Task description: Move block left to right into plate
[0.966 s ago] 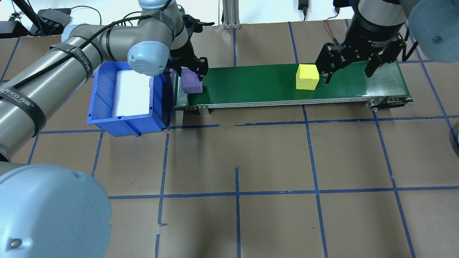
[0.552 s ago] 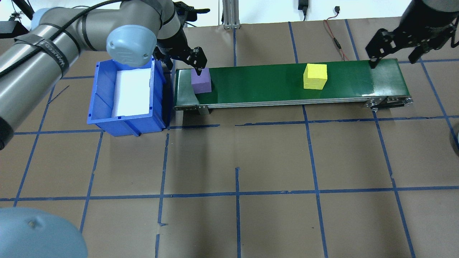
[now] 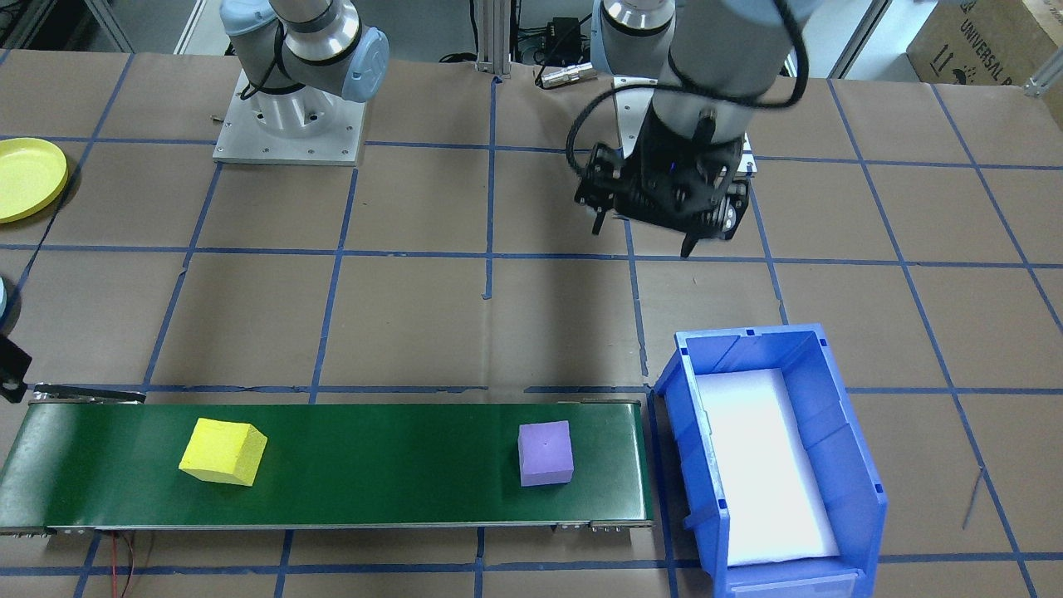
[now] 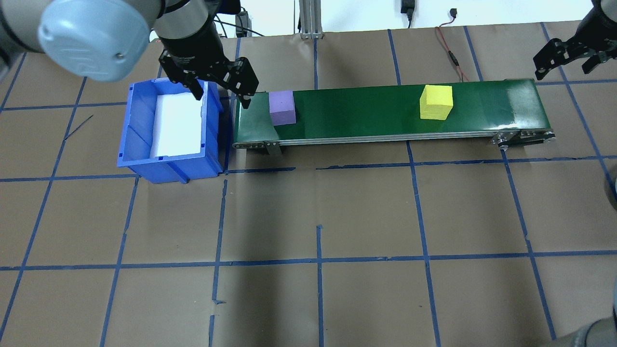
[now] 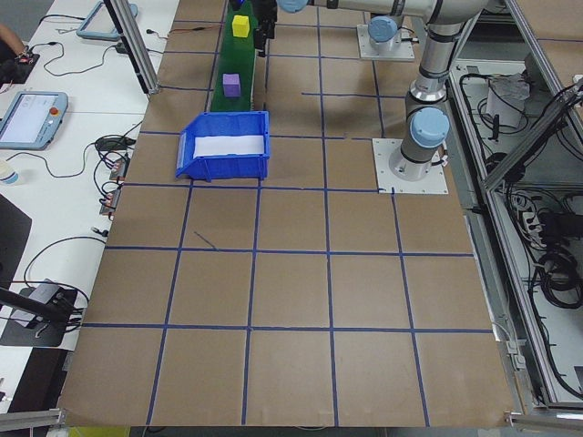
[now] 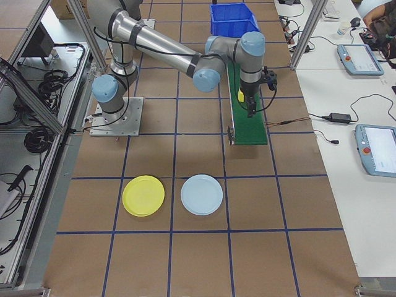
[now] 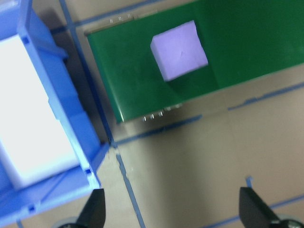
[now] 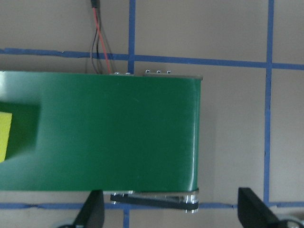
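A purple block (image 4: 282, 107) (image 3: 545, 453) (image 7: 179, 50) sits near the left end of the green conveyor belt (image 4: 366, 113). A yellow block (image 4: 435, 101) (image 3: 222, 451) rests further right on it. My left gripper (image 4: 221, 94) (image 3: 641, 239) (image 7: 173, 213) hangs open and empty between the blue bin and the belt's end, apart from the purple block. My right gripper (image 4: 565, 68) (image 8: 172, 211) is open and empty above the belt's right end (image 8: 190, 137), past the yellow block (image 8: 4, 135). A yellow plate (image 6: 143, 195) and a light blue plate (image 6: 202, 194) lie on the table's right side.
A blue bin (image 4: 140, 144) (image 3: 864, 498) with a white liner stands just left of the belt. Red and black wires (image 4: 448, 46) run behind the belt's right part. Blue tape lines grid the brown paper. The yellow plate (image 3: 29, 177) also shows in the front-facing view.
My left gripper has left the purple block and moved up and left toward the bin. My right gripper has pulled away rightward from the yellow block. Both blocks have travelled right along the belt.
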`<action>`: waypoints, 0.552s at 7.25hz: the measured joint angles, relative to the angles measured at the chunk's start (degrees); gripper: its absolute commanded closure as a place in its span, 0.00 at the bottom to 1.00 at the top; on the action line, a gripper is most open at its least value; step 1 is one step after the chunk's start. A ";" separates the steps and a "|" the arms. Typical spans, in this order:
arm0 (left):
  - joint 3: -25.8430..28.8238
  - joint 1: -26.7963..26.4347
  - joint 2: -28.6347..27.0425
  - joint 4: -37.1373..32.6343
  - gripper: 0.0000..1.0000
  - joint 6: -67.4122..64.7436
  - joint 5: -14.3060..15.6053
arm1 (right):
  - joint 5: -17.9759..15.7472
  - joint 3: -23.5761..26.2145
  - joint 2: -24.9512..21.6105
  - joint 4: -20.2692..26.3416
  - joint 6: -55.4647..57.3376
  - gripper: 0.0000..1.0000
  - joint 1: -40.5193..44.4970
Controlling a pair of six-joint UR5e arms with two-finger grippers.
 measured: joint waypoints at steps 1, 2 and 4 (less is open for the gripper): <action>-1.20 0.05 3.48 -1.63 0.00 -1.09 0.10 | 3.22 -0.38 2.01 -2.21 1.06 0.00 -0.06; -1.77 0.63 5.24 -2.22 0.00 -1.86 0.19 | 7.29 -0.39 2.88 -2.91 3.23 0.00 -0.03; -2.03 3.74 6.37 -2.03 0.00 -1.70 0.04 | 12.81 0.19 3.32 -2.15 7.46 0.00 0.28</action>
